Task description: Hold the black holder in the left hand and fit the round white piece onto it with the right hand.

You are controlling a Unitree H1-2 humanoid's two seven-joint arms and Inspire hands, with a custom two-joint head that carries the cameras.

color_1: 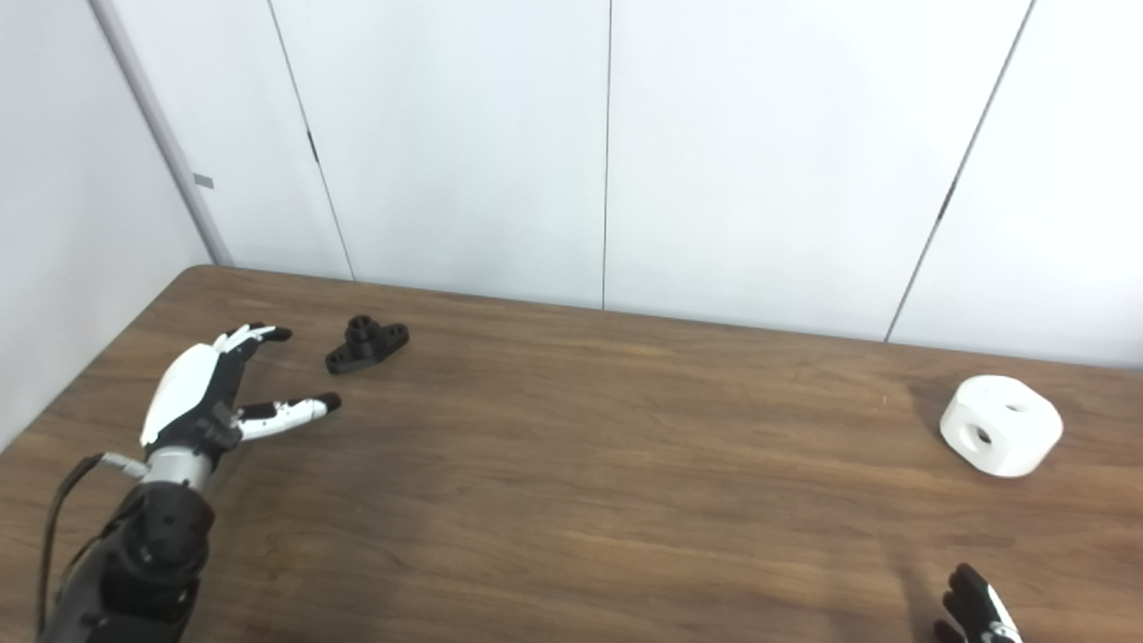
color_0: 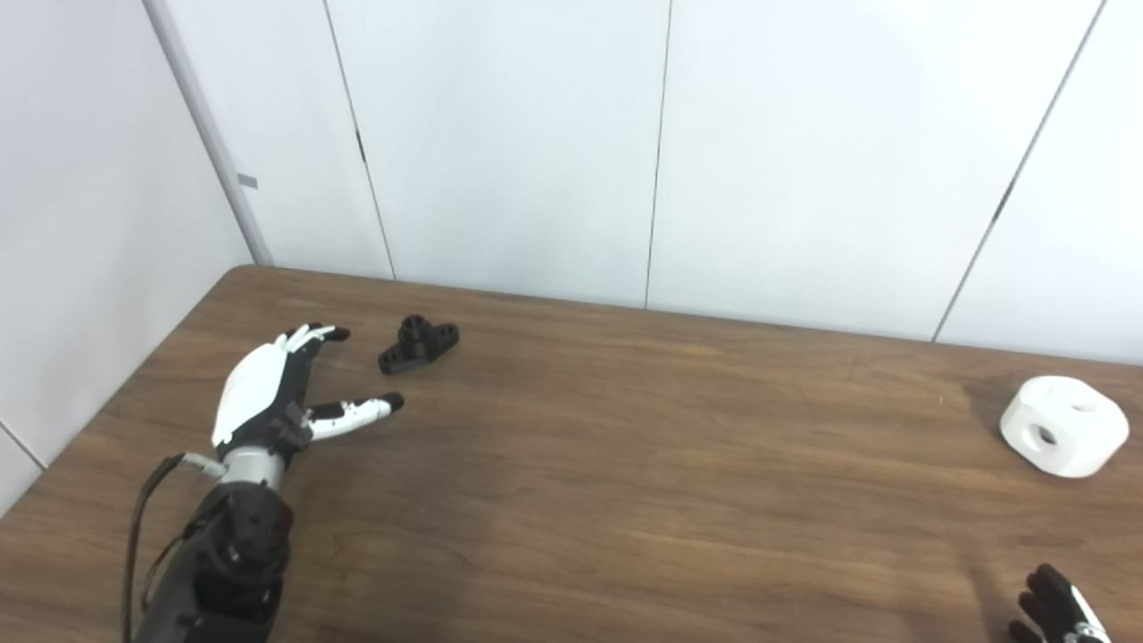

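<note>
The black holder [color_0: 419, 343] lies flat on the wooden table [color_0: 625, 464] at the far left. My left hand [color_0: 277, 388] is open and empty just left of it and a little nearer, fingers and thumb spread toward it, not touching. The round white piece [color_0: 1063, 425], with holes in its sides, sits at the far right of the table. Only the fingertips of my right hand [color_0: 1058, 607] show at the bottom right corner, well short of the white piece; its state is not visible.
White wall panels [color_0: 571, 143] stand close behind the table's far edge and along its left side. The table's left edge runs just beside my left arm [color_0: 223, 563].
</note>
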